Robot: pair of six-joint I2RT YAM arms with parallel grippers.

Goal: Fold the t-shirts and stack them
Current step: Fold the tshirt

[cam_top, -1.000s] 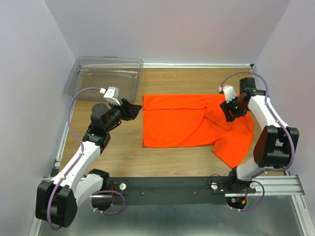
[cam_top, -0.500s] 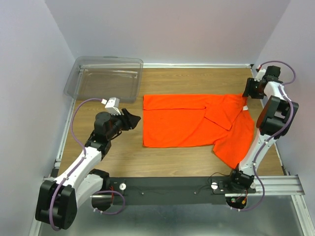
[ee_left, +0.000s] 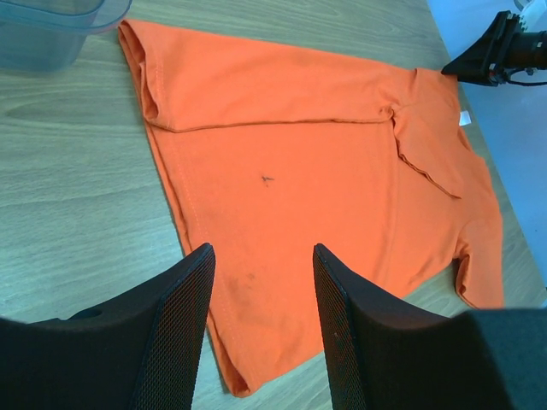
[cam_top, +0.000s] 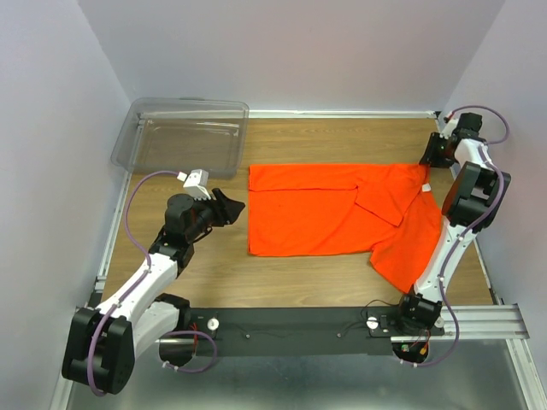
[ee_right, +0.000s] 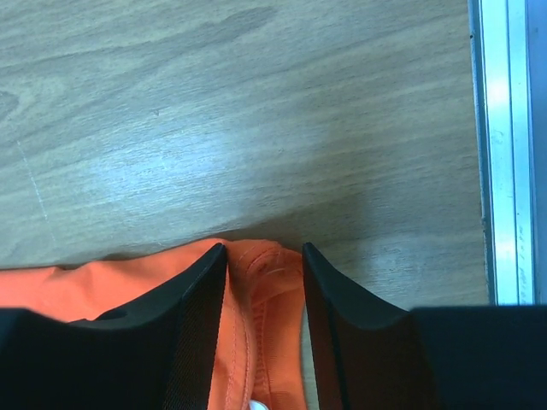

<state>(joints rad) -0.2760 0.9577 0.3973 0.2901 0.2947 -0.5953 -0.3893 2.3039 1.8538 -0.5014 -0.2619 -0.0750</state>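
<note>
A bright orange t-shirt [cam_top: 333,209] lies flat on the wooden table, its far edge folded over and one sleeve laid across the right part. A small white tag [cam_top: 426,187] shows at the neck. My left gripper [cam_top: 235,207] hovers open just left of the shirt's left edge; in the left wrist view the t-shirt [ee_left: 299,154] spreads beyond the empty left gripper [ee_left: 261,249]. My right gripper [cam_top: 427,158] sits at the shirt's far right corner. In the right wrist view the right gripper [ee_right: 264,249] is open, its jaws straddling a bunched collar edge of the t-shirt [ee_right: 265,290].
A clear plastic bin [cam_top: 184,128] stands at the back left, just beyond the shirt's far left corner. A metal rail [ee_right: 500,145] and the side wall run close to the right gripper. Bare wood [cam_top: 342,141] lies behind the shirt.
The right arm swung from above the shirt's right part out to its far right corner, and its jaws narrowed around the collar edge. The left arm drew back slightly.
</note>
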